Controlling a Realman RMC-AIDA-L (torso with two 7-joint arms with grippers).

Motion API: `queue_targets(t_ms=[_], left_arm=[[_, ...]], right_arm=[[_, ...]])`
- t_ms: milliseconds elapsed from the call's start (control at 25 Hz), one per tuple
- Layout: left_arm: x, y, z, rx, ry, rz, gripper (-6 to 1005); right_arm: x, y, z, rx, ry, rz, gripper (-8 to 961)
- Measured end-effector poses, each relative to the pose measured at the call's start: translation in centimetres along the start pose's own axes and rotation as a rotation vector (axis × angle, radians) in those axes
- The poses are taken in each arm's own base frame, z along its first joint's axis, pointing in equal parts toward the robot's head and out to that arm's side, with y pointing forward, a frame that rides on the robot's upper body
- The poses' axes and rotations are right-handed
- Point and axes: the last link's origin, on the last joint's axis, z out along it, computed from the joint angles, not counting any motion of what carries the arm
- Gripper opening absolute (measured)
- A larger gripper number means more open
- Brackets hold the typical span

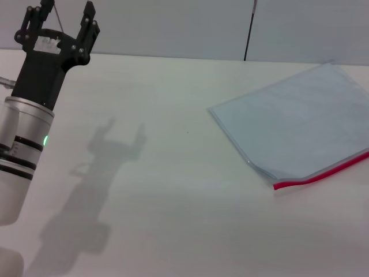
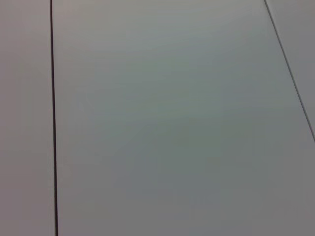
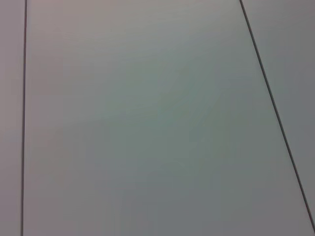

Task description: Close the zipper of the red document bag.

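Over on the left side of the head view, the left gripper (image 1: 64, 22) stands raised above the white table (image 1: 173, 219), pointing up and away toward the back wall. Its two black fingers (image 1: 89, 26) are spread apart with nothing between them. Below them the black wrist block runs down into a silver arm section with dark rings and a small green light (image 1: 45, 139). The arm throws a soft grey shadow (image 1: 98, 184) across the tabletop just to its right, and the shape of the parted fingers shows plainly in it.

The middle of the table is bare white surface. Behind it, a thin dark vertical line (image 1: 249, 34) runs up the pale wall.

On the right side lies the red document bag (image 1: 297, 124), flat on the table and turned at an angle, well apart from the left gripper. It is a pale blue-grey translucent pouch, and its far right part runs out of the picture. The zipper (image 1: 323, 172) is the bright red strip along the bag's near long edge, slanting up toward the right border. At the strip's left end the corner looks slightly lifted, but I cannot tell whether the zipper is open or closed.

The right gripper does not show anywhere in the head view. Both wrist views show only a plain grey panelled surface with thin dark seams.
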Motion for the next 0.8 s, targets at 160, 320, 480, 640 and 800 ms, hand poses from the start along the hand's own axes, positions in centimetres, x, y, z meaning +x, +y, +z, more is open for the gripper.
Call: queue_targets(t_ms=[160, 320, 480, 640, 800], left_arm=[[-0.01, -0.01, -0.01, 0.001, 0.000, 0.000, 715], [-0.01, -0.02, -0.02, 0.001, -0.001, 0.000, 715], [-0.01, -0.02, -0.02, 0.001, -0.001, 0.000, 715], [-0.01, -0.02, -0.03, 0.001, -0.001, 0.000, 715], [-0.03, -0.05, -0.09, 0.002, -0.002, 0.000, 714]], right_arm=[[0.01, -0.01, 0.00, 0.001, 0.000, 0.000, 876], [0.01, -0.01, 0.00, 0.001, 0.000, -0.001, 875], [0.01, 0.00, 0.00, 0.000, 0.001, -0.002, 875], [0.00, -0.02, 0.00, 0.001, 0.000, -0.003, 875], [0.00, -0.02, 0.00, 0.002, 0.000, -0.003, 876]])
